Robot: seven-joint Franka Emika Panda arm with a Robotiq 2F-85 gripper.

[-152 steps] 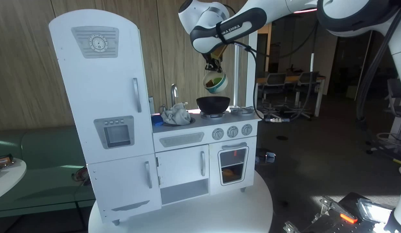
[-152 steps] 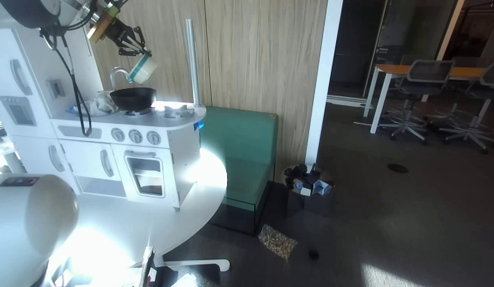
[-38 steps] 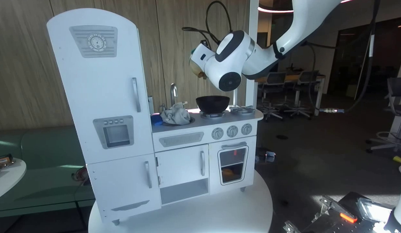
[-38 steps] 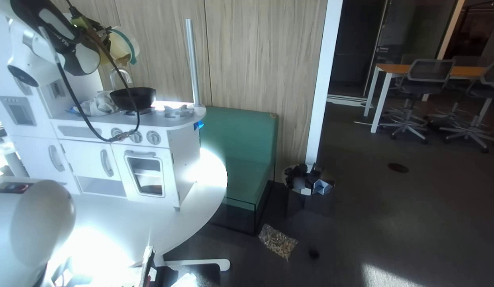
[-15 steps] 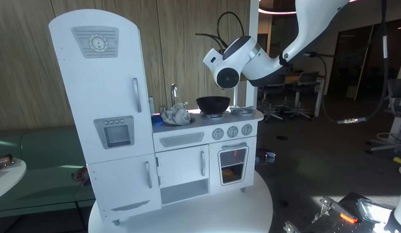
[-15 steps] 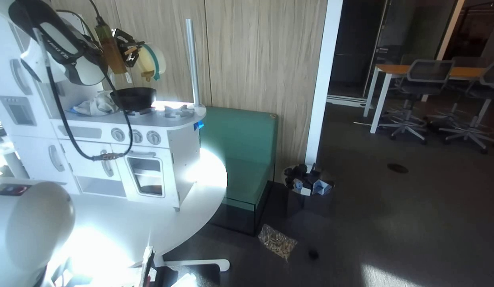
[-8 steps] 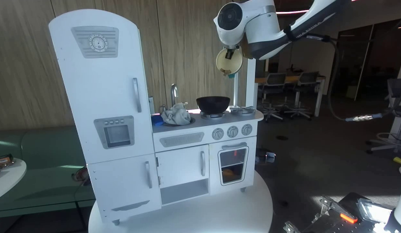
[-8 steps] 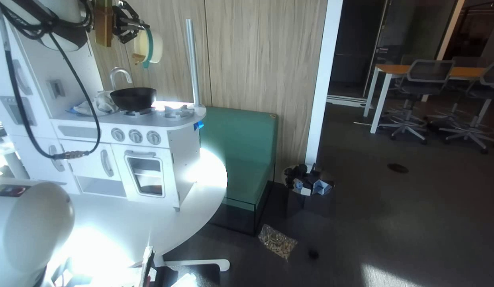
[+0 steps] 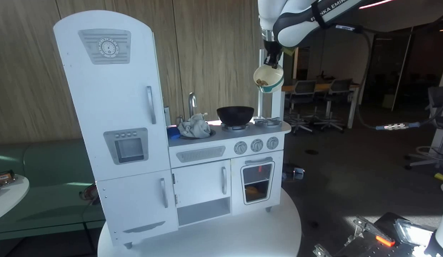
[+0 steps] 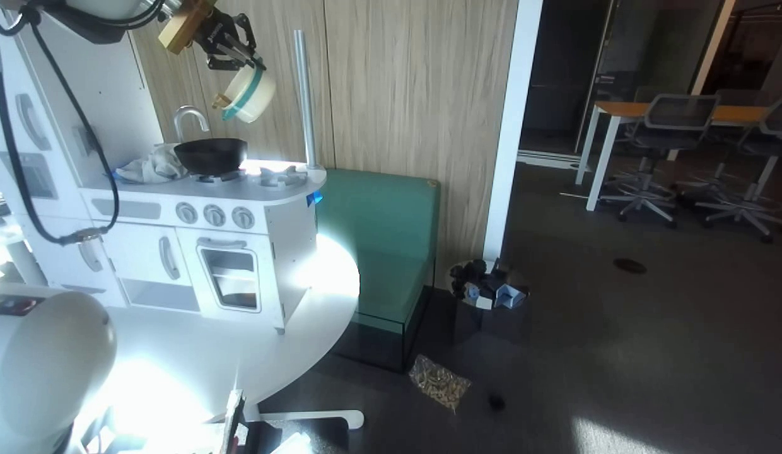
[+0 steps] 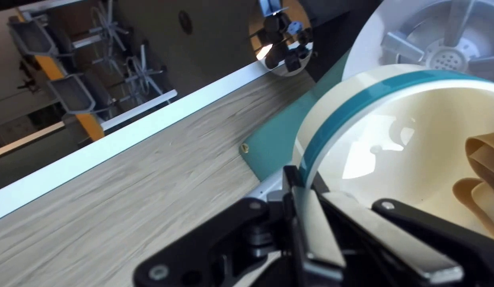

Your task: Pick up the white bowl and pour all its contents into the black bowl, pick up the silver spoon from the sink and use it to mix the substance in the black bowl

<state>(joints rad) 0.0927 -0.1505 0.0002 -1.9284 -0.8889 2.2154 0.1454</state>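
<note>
exterior view, gripper (image 9: 271, 66) clamped on tilted white bowl (image 9: 270, 76), brown pieces (image 9: 262, 82) inside, black bowl (image 9: 235, 115) on burner (image 9: 235, 127)

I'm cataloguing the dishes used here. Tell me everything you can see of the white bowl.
The white bowl is creamy and glossy, perhaps ceramic or plastic, with a teal band around the outside near its rim. It is tilted in midair, higher than the black bowl, the claw pinching its rim. Tan pieces lie inside, some poking past the rim in an exterior view.

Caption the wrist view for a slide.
Fingers clamp a teal-banded white bowl by its rim, tan pieces inside.
</note>
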